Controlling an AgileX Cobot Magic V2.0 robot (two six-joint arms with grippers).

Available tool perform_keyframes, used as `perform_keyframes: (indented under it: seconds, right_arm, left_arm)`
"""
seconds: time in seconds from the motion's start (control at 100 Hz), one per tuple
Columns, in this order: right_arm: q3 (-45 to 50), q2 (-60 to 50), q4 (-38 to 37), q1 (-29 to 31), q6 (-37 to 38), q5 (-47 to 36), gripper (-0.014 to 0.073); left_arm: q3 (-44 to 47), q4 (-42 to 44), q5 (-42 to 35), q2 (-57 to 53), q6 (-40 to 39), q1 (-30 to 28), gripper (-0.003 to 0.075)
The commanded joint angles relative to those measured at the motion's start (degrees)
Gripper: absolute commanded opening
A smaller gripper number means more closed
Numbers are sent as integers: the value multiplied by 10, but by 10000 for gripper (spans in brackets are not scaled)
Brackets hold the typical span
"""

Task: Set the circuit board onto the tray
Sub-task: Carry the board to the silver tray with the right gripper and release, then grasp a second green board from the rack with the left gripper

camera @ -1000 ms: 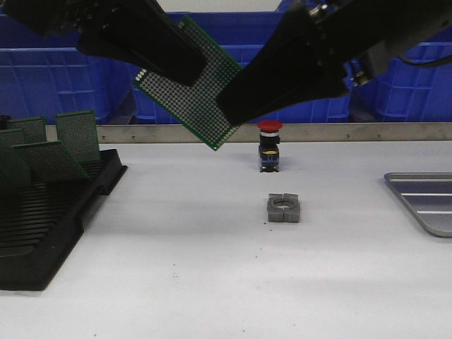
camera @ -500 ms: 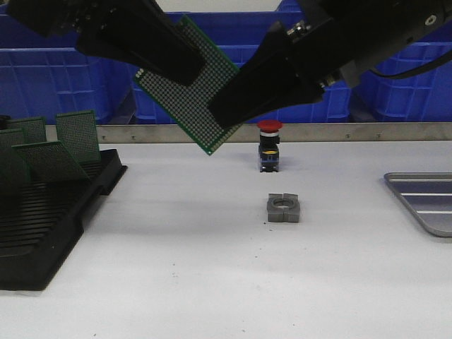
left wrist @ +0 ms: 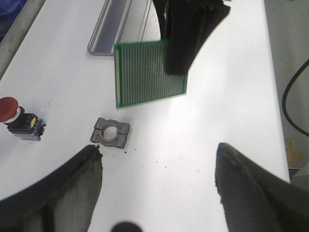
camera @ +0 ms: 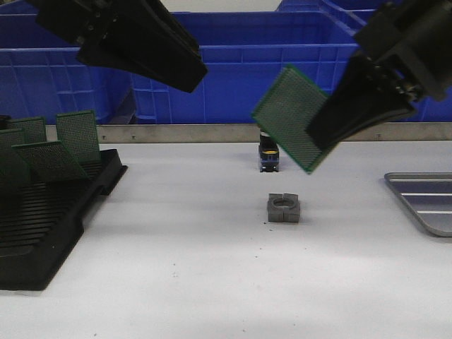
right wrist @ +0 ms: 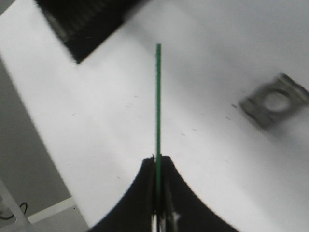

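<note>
Grippers first: the right gripper [right wrist: 158,162] is closed flat on one edge of the circuit board [camera: 291,116], its fingers [right wrist: 140,193] pressed against both faces, so that in the right wrist view the board shows only as a thin green line; the left gripper [left wrist: 157,166] is spread wide, its two fingers far apart and nothing between them. In the front view the circuit board hangs tilted in the air above the desk [camera: 212,282], over the far middle, partly in front of the small push-button switch [camera: 268,157]; it touches nothing but the right gripper. The tray [camera: 424,201] lies at the right edge of the desk, well apart from the board, its ridged floor bare where it shows. A grey metal clamp block [camera: 284,208] sits on the desk near the middle, just in front of the switch; the black slotted rack [camera: 42,226] at the left holds several more green boards [camera: 78,134] leaning upright.
</note>
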State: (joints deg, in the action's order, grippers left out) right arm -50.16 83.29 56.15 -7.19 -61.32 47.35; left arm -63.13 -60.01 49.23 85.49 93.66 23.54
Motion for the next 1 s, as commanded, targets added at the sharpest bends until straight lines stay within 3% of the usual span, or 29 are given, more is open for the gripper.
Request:
perform_keyframes:
  seconds: [0.0, 0.24, 0.54, 0.63, 0.78, 0.83, 0.9, 0.99]
  right_arm:
    - [-18, -16, -14, 61, 70, 2, -63]
    - [-18, 39, -28, 211, 115, -68, -63]
    - [-20, 121, -26, 245, 116, -175, -50]
    - [-20, 124, -26, 245, 116, -198, 60]
    - [-20, 124, -30, 245, 114, -221, 435]
    - [-20, 124, -32, 245, 114, -224, 524]
    - [-20, 124, -32, 245, 114, -224, 575]
    - [-20, 124, -32, 245, 114, -222, 568]
  left_arm:
    - [-19, -40, -7, -23, -4, 6, 463]
    - [-19, -40, -5, -23, -4, 6, 463]
    - [-19, -31, -14, -23, -4, 0, 463]
    - [-19, -18, -15, -23, -4, -16, 463]
    - [-19, 35, -15, -27, -4, -60, 463]
    - [-19, 67, -15, -27, -4, -78, 463]
    - [-19, 120, -19, -27, -4, -100, 463]
    - [-19, 217, -36, -27, -6, -124, 463]
